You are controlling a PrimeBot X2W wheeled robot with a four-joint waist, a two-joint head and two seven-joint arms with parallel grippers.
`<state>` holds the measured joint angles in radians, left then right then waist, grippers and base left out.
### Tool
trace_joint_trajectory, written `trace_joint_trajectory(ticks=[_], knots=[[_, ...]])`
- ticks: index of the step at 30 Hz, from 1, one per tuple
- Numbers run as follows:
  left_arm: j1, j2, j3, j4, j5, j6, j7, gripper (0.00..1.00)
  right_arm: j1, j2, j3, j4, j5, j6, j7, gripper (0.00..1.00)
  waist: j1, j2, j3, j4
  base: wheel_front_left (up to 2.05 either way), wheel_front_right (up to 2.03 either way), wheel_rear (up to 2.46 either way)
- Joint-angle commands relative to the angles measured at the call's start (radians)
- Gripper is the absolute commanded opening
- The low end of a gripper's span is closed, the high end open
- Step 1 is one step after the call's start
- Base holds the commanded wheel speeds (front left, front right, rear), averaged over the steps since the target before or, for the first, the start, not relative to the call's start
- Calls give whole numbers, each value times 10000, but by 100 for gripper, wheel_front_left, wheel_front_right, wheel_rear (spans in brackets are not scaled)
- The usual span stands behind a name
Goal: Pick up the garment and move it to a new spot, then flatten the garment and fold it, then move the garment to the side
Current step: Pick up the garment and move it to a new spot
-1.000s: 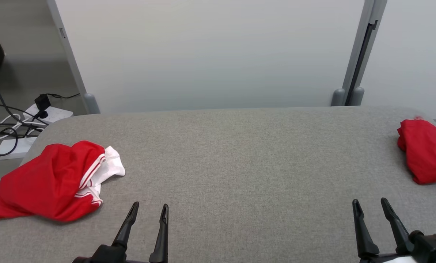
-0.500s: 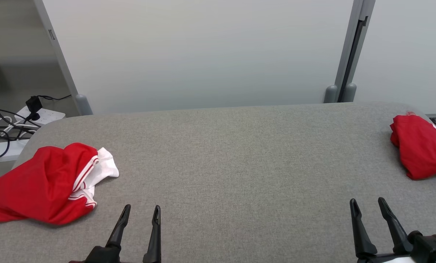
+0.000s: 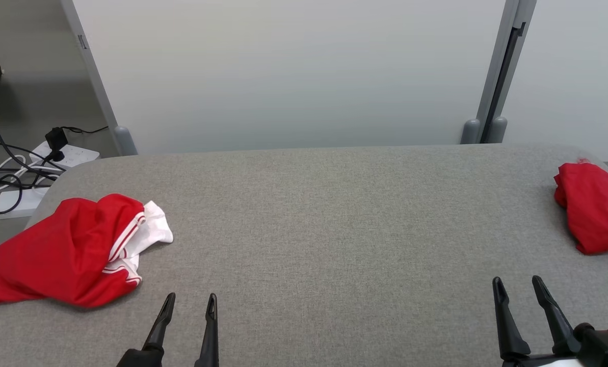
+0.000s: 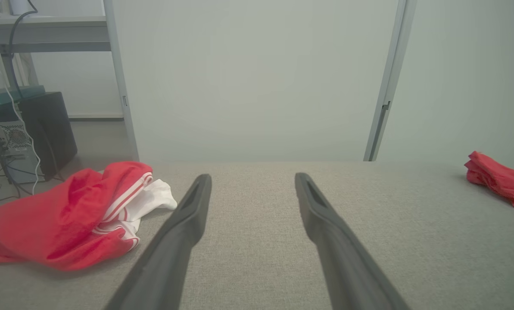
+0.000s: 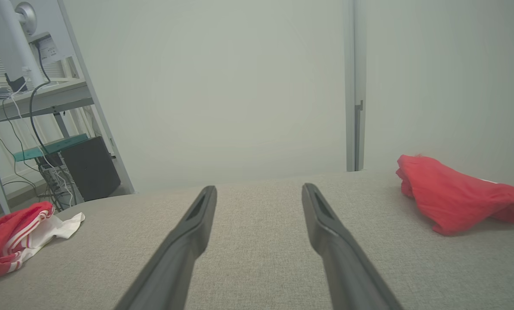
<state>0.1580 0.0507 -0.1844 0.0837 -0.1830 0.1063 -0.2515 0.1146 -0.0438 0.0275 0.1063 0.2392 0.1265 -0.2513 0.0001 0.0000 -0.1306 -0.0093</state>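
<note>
Both claws are hovering low over the table (image 3: 334,214) near its 6 o'clock edge, fingers pointing toward 12. The left claw (image 3: 191,296) is holding its fingers apart with nothing between them, and the right claw (image 3: 516,280) is likewise spread and empty. The garment (image 3: 64,250), a crumpled red heap with a white, red-striped part spilling out toward 3 o'clock, is lying at the table's 9 o'clock edge, at about 10 o'clock from the left claw and apart from it. A second cloth (image 3: 594,214), plain red, is sitting at the 3 o'clock edge, roughly 1 o'clock from the right claw. It is looking more compact, so I am judging it to be a piece already set aside, not the one to pick. Nothing is being gripped, so the task is probably standing at its very start, with the reach toward the heap coming first. Several things are threatening that reach. The heap is resting right by the rounded rim, so a claw arriving from 3 o'clock and nudging instead of pinching is risking a slide off the table toward the power strip (image 3: 64,155) and cables on the floor. A shallow pinch is likely catching only the top fold or the white flap, leaving the rest dragging. A descent going too deep is risking fingers snagging the table's woven cover along with the fabric.
</note>
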Motion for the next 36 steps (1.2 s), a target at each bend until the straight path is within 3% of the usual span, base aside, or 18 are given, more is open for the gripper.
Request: trace_joint_trajectory(ticks=[1, 12, 36], knots=[[-375, -4, 339, -188, 112, -5, -103, 100, -109, -128, 136, -339, 2, 42, -105, 100, -1, 0, 0, 37, 0, 0, 0], [-501, -5, 382, -265, 197, 20, -103, 100, -102, -98, 210, -344, 44, 42, -105, 100, -1, 0, 9, 803, 0, 0, 0], [-602, -5, 336, -549, 367, 11, -103, 100, -151, -66, 529, -385, 384, 42, -105, 100, -1, 0, 151, 4269, 0, 0, 0]])
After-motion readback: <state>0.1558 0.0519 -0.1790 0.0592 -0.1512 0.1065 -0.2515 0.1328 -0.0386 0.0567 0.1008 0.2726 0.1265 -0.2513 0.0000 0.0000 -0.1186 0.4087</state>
